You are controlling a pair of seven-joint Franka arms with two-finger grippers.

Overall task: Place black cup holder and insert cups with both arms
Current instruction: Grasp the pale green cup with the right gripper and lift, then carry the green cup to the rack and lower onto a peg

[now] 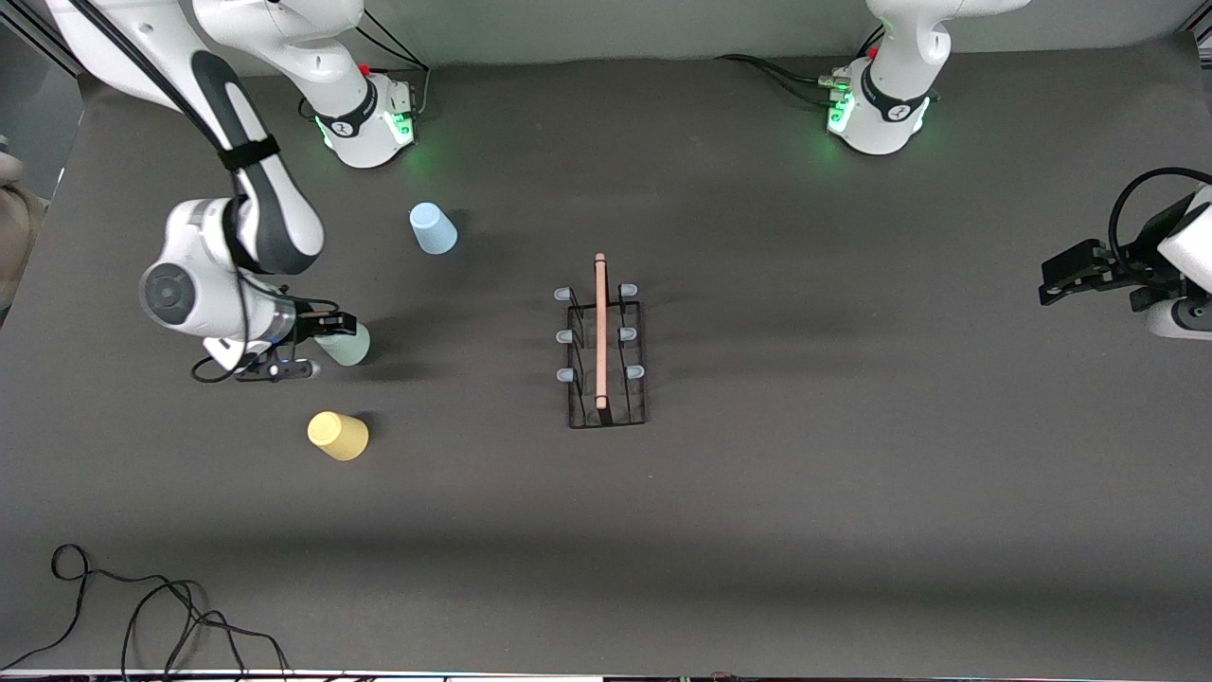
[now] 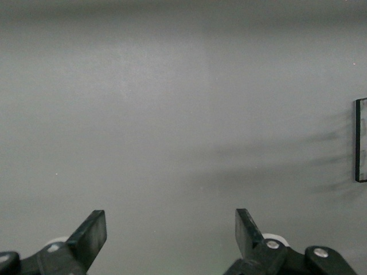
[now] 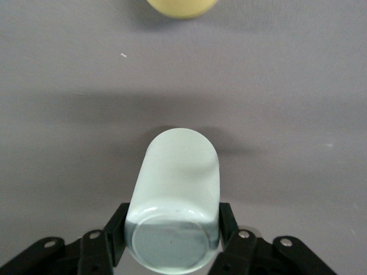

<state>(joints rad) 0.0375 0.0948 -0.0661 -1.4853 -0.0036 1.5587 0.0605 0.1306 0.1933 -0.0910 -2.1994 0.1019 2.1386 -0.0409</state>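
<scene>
Already the black cup holder (image 1: 604, 352) stands upright mid-table in the front view, so placing looks done and the step in hand seems to be the first cup. Taking the holder as landmark: all three cups lie toward the right arm's end of the table from it. The blue cup (image 1: 433, 228) is farther from the front camera than the holder, the yellow cup (image 1: 338, 436) nearer, and the mint green cup (image 1: 345, 343) roughly level with it. The right gripper (image 1: 325, 330) is at the mint cup, holding it up off the table. The left gripper (image 1: 1070, 275) waits well apart from the holder, toward the left arm's end.

From the left wrist view, the left gripper (image 2: 171, 236) has its fingers spread wide with nothing between them; only bare table and one edge of the holder (image 2: 361, 140) show.

Through the right wrist view, the right gripper (image 3: 172, 229) has its fingers closed against both sides of the mint cup (image 3: 178, 183), gripping it near one end. The yellow cup (image 3: 180, 7) peeks in at the frame edge.

Next, I judge, the cup must be carried to the holder and slipped over a pale-tipped peg (image 1: 562, 336), which calls for lining its open mouth with the peg.
</scene>
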